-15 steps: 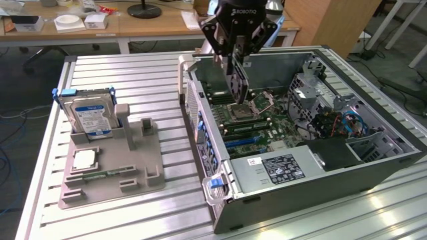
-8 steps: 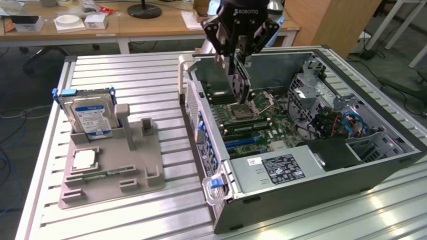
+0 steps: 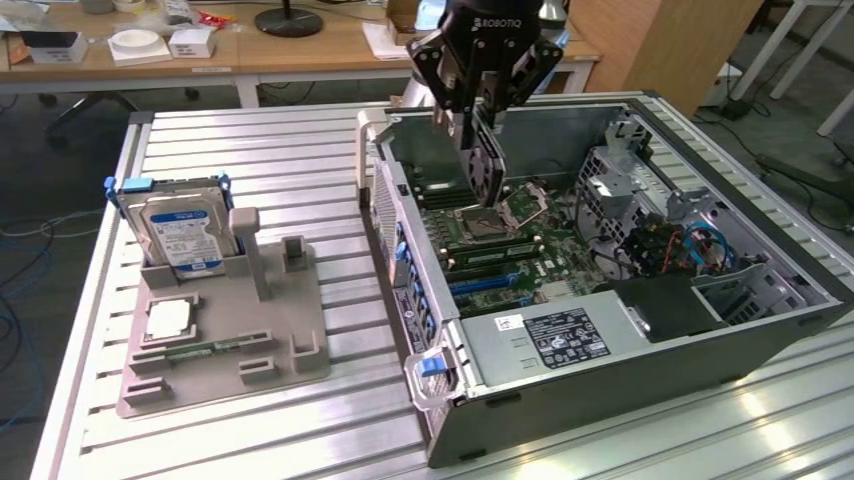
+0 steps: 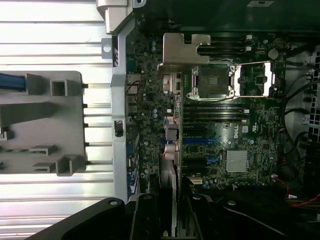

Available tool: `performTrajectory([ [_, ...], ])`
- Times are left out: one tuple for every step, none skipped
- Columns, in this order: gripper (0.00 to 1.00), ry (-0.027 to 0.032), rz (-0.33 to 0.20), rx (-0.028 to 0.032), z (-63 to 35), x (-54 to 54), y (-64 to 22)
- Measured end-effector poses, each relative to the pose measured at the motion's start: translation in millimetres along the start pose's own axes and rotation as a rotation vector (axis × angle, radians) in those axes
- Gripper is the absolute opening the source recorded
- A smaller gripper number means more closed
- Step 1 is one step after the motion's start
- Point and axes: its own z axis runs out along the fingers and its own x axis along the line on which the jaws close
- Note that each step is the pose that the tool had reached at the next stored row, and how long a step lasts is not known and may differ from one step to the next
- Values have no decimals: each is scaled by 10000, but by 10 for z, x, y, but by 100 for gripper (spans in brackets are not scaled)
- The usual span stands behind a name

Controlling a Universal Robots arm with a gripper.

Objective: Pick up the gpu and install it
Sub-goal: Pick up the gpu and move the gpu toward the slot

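Slatted metal worktop [image 3: 267,150] in a workshop, with office desks behind it. At the worktop's edge on the exterior view's left, a grey holder [image 3: 220,345] carries a hard drive [image 3: 180,235] standing on edge. An open computer case [image 3: 641,385] lies on its side along the edge at the exterior view's right.

Nearest inside the case is a grey power supply [image 3: 561,335]. Past it lies the motherboard [image 3: 527,250], with blue expansion slots [image 3: 487,285] and then an open processor socket [image 3: 483,222].

Over the socket area hangs the gpu [image 3: 483,165], a thin dark card. The fingers [image 4: 145,220] are clamped on its upper end. In the wrist view the gpu [image 4: 170,165] is seen edge-on, with its metal bracket [image 4: 182,47] at the end farthest from the fingers. It appears clear of the board.

As judged from this, the install goes well if the card's contact edge is brought parallel to a blue slot. The bracket should face the case's rear wall [image 3: 400,230]. The grip should hold firm and the descent be straight and slow. Tilting risks catching the raised socket lid or missing the slot.
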Motion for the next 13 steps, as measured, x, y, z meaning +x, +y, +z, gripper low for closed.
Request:
performTrajectory([
  [26,0,0,0,0,-5,0],
  [26,0,1,0,1,-10,0],
  [26,-1,1,0,0,-15,0],
  [26,0,1,0,0,-20,1],
  [26,0,0,0,0,-25,1],
  [26,0,0,0,1,-31,1],
  [26,0,1,0,1,-37,1],
  [26,0,1,0,1,-42,1],
  [26,0,0,0,1,-48,1],
  [26,0,1,0,1,-54,2],
  [26,0,1,0,1,-60,2],
  [26,-1,0,0,1,-66,2],
  [26,0,1,0,1,-72,2],
])
